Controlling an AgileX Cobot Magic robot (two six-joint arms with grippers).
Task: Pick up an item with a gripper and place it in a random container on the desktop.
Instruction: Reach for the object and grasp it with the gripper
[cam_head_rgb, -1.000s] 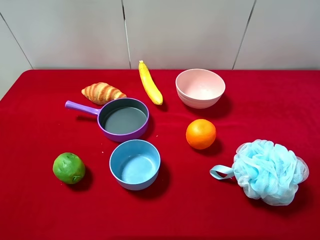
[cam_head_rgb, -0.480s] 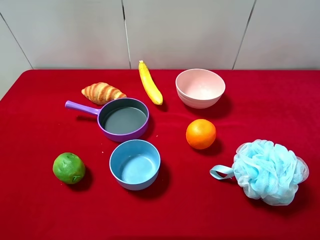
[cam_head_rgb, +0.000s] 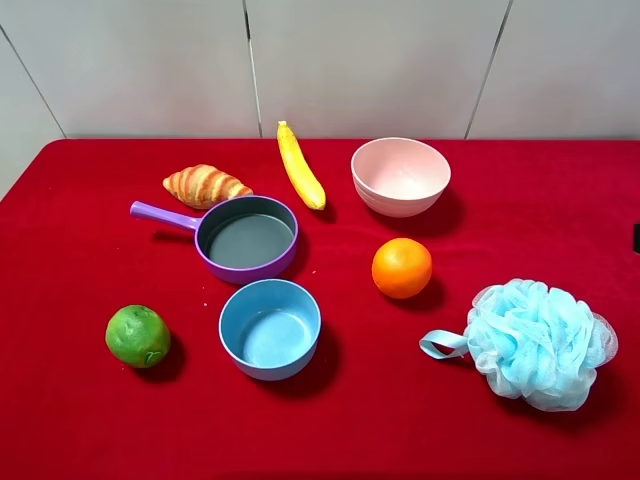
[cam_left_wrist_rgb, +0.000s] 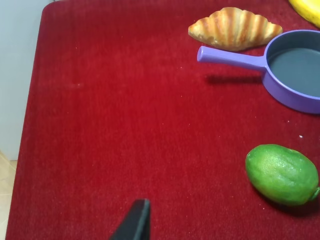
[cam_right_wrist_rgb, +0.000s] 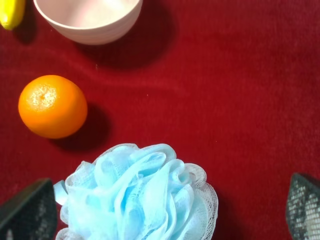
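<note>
The red-clothed desktop (cam_head_rgb: 80, 420) bears, at the back, a croissant (cam_head_rgb: 205, 185), what looks like a banana (cam_head_rgb: 300, 166), and a pink bowl (cam_head_rgb: 400, 205). A purple pan (cam_head_rgb: 247, 267) sits just before the croissant, with a blue bowl (cam_head_rgb: 270, 366) just before the pan. An orange (cam_head_rgb: 402, 268) lies before the pink bowl, a lime (cam_head_rgb: 138, 336) front left, a blue puff (cam_head_rgb: 540, 342) front right.

Legible text: none. No label, brand, number or sign can be read on anything in the three views.
</note>
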